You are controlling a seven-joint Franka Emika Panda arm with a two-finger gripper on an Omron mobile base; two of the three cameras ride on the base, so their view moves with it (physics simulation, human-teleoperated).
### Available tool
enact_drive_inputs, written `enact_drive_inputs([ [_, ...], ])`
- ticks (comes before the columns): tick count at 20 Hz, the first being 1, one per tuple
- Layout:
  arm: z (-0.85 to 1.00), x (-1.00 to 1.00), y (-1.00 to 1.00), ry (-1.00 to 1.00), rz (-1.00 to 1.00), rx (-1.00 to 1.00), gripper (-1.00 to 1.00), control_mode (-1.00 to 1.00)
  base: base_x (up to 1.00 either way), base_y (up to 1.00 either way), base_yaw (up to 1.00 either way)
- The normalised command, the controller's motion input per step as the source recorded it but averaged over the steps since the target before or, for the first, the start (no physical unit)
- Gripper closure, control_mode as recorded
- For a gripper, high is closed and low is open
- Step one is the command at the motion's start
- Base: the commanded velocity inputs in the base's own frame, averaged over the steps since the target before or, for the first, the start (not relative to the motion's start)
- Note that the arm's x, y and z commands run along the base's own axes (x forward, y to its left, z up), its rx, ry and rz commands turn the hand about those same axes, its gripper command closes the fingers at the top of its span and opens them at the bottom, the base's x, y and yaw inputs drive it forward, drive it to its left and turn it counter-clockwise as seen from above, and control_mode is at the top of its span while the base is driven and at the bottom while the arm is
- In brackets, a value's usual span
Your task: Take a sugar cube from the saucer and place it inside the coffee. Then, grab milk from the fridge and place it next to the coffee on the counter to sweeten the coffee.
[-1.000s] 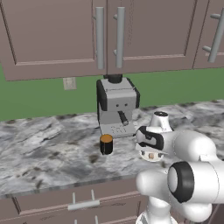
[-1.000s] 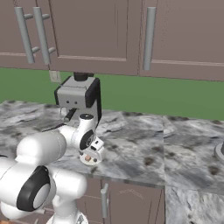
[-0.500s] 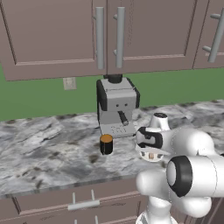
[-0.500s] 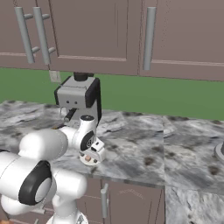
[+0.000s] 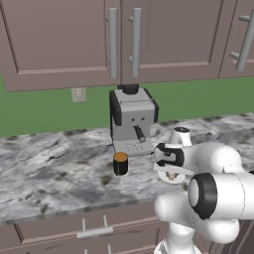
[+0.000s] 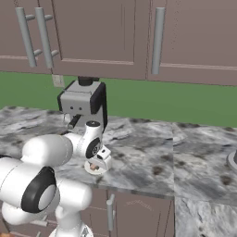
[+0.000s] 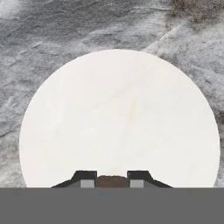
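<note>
My gripper (image 7: 112,177) hangs low over the white saucer (image 7: 118,113) and is shut on the tan-brown sugar cube (image 7: 112,182), which sits between its dark fingertips (image 7: 86,178). From the left base view the gripper (image 5: 171,170) points down at the saucer (image 5: 177,179), with the sugar cube (image 5: 171,175) under it. The coffee (image 5: 120,162), a black cup with an orange-brown top, stands to the saucer's left on the counter (image 5: 49,173). In the right base view the gripper (image 6: 95,163) is over the saucer (image 6: 99,171).
A grey-and-black espresso machine (image 5: 131,119) stands just behind the coffee and the saucer, against the green wall. Mauve upper cabinets with bar handles (image 5: 113,42) hang above it. Drawers (image 5: 94,230) run below the counter's front edge.
The jaws have closed from wide open onto the sugar cube. The arm has stayed in place over the saucer.
</note>
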Motion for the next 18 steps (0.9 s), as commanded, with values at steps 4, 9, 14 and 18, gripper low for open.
enact_drive_inputs([
  [4,0.17,0.0,0.06,-0.05,0.0,0.0,1.0,-1.0,0.0,0.0,0.0],
  [9,0.74,0.0,0.43,-0.12,-0.01,0.0,1.0,-1.0,0.0,0.0,0.0],
  [14,0.79,0.0,0.83,-0.09,0.0,-0.02,1.0,-1.0,0.0,0.0,0.0],
  [18,0.59,0.0,1.0,-0.1,0.0,-0.07,1.0,-1.0,0.0,0.0,0.0],
])
